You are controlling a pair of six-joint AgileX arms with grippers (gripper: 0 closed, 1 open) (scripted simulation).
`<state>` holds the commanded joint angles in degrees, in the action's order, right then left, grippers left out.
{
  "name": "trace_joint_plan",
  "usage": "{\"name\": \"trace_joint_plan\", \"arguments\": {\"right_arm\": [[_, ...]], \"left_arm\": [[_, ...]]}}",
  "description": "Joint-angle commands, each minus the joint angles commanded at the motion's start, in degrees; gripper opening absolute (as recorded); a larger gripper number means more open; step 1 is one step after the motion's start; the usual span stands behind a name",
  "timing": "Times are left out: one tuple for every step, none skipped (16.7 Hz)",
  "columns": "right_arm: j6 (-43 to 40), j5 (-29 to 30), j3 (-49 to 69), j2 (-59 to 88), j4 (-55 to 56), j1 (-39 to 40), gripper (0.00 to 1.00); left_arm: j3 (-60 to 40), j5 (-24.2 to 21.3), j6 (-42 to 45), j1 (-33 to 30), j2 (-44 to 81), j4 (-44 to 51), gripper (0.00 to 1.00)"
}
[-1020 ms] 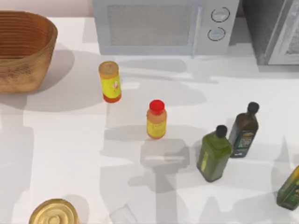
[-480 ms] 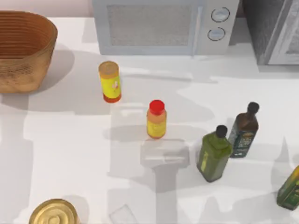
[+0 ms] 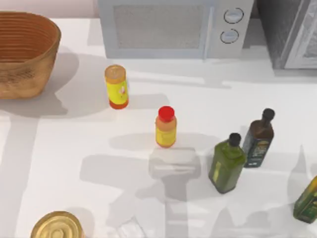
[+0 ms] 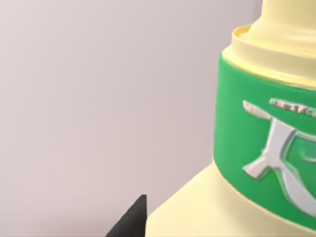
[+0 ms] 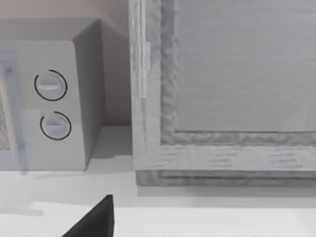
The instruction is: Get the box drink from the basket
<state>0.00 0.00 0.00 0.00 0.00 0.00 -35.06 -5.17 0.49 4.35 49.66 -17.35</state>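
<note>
Left jaws: one black fingertip lies at the base of the pale cream-yellow bottle with green print, seen close against a plain wall; whether they grasp it cannot be told. Right jaws: a black finger hangs over the white desk before the grey microwave; their state cannot be told. Desk contents: orange-brown woven wicker basket at the far left, tan-capped yellow bottle, red-capped yellow bottle, two dark-capped oil bottles.
</note>
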Motion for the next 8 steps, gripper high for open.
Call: {"name": "trace_joint_plan", "arguments": {"right_arm": [[0.0,0.0,0.0,0.0,0.0,0.0,1.00],[0.0,0.0,0.0,0.0,0.0,0.0,1.00],[0.0,0.0,0.0,0.0,0.0,0.0,1.00],[0.0,0.0,0.0,0.0,0.0,0.0,1.00],[0.0,0.0,0.0,0.0,0.0,0.0,1.00],[0.0,0.0,0.0,0.0,0.0,0.0,1.00],[0.0,0.0,0.0,0.0,0.0,0.0,1.00],[0.0,0.0,0.0,0.0,0.0,0.0,1.00]], "left_arm": [[3.7,0.5,0.0,-0.5,-6.0,1.8,0.00],[7.3,1.1,-0.1,-0.9,-12.0,3.6,0.00],[11.0,1.6,-0.1,-1.4,-17.8,5.4,0.00],[14.6,2.2,-0.2,-1.8,-23.4,7.2,0.00],[18.1,2.7,-0.2,-2.3,-28.6,8.9,0.00],[21.4,3.2,-0.3,-2.7,-33.3,10.5,0.00],[24.5,3.6,-0.3,-3.0,-37.4,12.1,0.00],[27.3,4.0,-0.4,-3.4,-40.9,13.5,0.00]]}}
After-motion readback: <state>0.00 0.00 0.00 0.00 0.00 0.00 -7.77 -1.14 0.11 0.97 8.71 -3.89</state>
